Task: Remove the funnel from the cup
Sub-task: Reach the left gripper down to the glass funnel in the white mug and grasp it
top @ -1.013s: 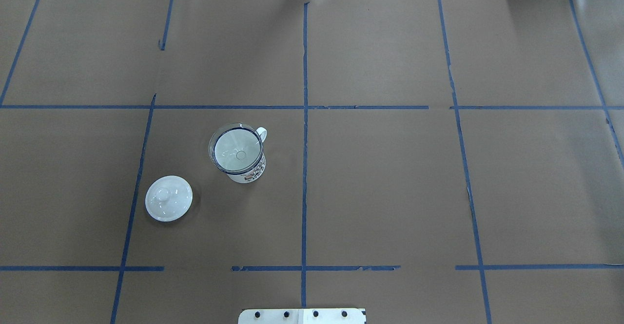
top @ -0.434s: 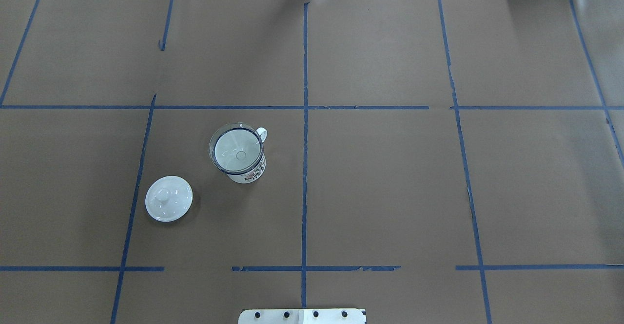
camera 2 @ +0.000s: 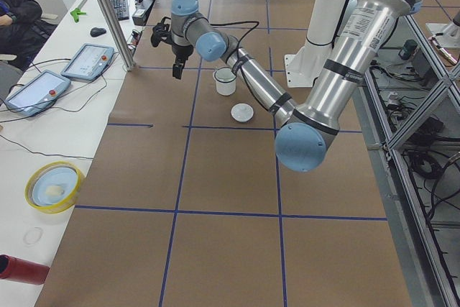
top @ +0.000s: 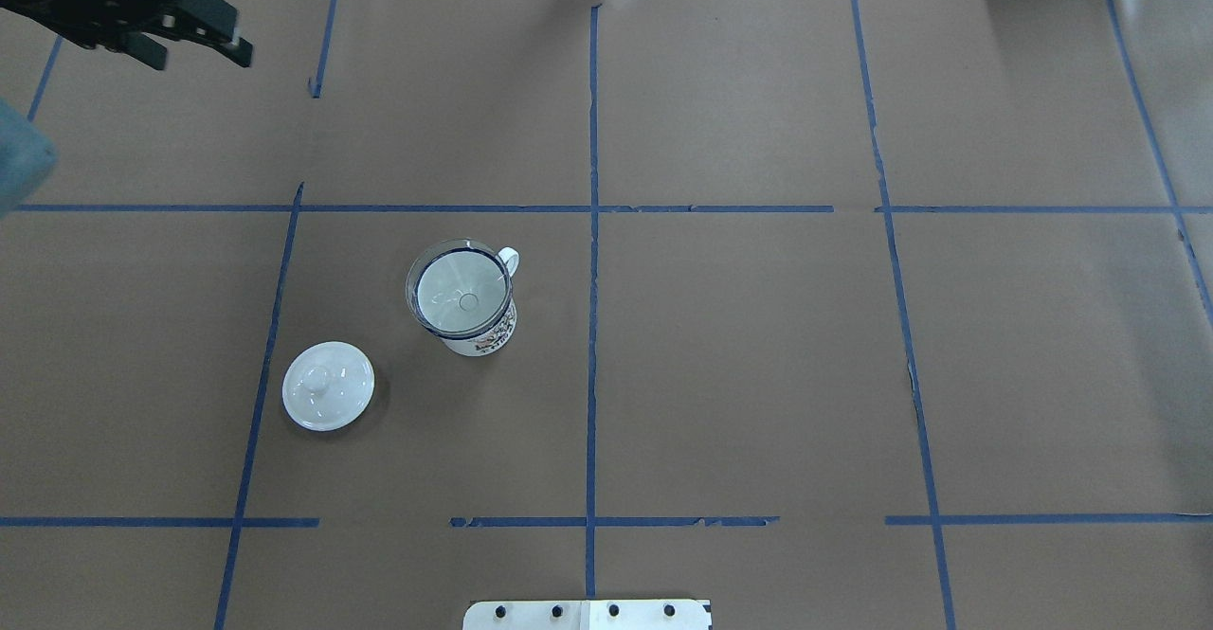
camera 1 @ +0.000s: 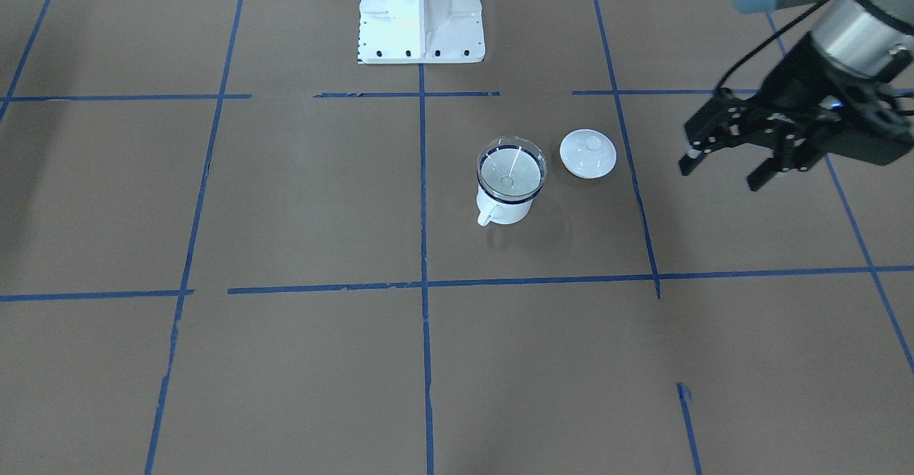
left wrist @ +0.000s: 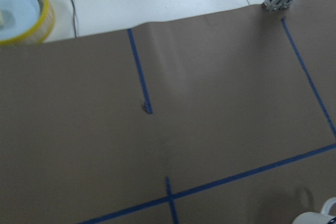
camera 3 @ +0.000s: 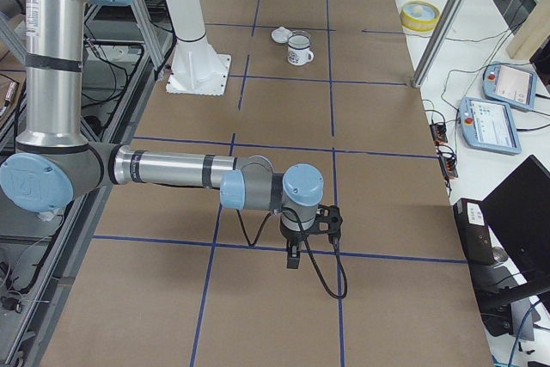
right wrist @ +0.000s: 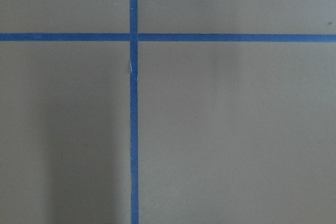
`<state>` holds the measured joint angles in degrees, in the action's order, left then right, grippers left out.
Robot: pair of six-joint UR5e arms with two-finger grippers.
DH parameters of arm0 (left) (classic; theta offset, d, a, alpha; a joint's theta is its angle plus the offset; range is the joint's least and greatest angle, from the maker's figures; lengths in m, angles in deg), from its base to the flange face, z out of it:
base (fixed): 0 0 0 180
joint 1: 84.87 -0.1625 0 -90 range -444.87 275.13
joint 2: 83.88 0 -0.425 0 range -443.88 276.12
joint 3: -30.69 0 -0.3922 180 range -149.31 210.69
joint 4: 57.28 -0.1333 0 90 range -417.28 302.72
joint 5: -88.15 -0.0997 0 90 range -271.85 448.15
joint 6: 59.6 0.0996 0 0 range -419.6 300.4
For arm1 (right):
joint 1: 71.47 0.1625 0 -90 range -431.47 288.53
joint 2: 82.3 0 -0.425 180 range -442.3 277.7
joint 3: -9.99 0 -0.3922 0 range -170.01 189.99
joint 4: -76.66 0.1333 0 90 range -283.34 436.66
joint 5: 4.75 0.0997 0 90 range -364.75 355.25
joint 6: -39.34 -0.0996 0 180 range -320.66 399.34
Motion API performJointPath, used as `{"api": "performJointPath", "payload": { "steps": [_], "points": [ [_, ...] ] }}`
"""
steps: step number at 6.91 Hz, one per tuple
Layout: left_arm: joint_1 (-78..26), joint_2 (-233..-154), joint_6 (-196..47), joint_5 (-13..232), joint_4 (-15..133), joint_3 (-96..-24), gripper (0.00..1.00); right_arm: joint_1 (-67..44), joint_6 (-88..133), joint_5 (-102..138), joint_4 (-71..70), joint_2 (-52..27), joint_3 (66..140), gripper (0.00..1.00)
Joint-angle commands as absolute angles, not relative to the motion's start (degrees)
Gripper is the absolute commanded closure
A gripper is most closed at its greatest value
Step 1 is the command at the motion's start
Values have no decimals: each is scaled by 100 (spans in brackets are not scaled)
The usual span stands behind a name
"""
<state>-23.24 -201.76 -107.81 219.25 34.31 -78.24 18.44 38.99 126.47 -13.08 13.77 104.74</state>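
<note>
Over brown paper [camera 1: 285, 196], left hand [camera 1: 721, 173] hangs spread wide, empty; right hand [camera 3: 295, 257]: the same.

The table [top: 758, 374] is covered in brown paper, marked into squares by blue tape lines [top: 592, 403]. On it the cup [top: 481, 338] stands upright (handle away from the robot), a white domed lid [top: 328, 386] lies near it, not touching, and the white base plate [top: 588, 614] sits at the robot's edge.

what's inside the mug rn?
A clear funnel sits in the mug, its wide rim resting on the mug's dark rim, spout pointing down inside. The mug's bottom under the funnel cannot be made out.
</note>
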Motion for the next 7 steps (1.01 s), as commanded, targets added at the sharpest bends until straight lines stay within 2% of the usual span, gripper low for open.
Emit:
{"api": "performJointPath", "payload": {
  "steps": [1,3,4,7],
  "points": [
    [-3656,-20910,-12771,21342,3264,-7655,0,1844,3899,12647,-1308,1377,10474,0],
    [-4694,-21341,-13675,20034,3002,-7296,0,1844,3899,12647,-1308,1377,10474,0],
    [-4734,-21648,-13712,20021,2860,-6815,0,1844,3899,12647,-1308,1377,10474,0],
    [-4998,-21686,-13756,19995,2859,-6502,0,1844,3899,12647,-1308,1377,10474,0]
  ]
}}
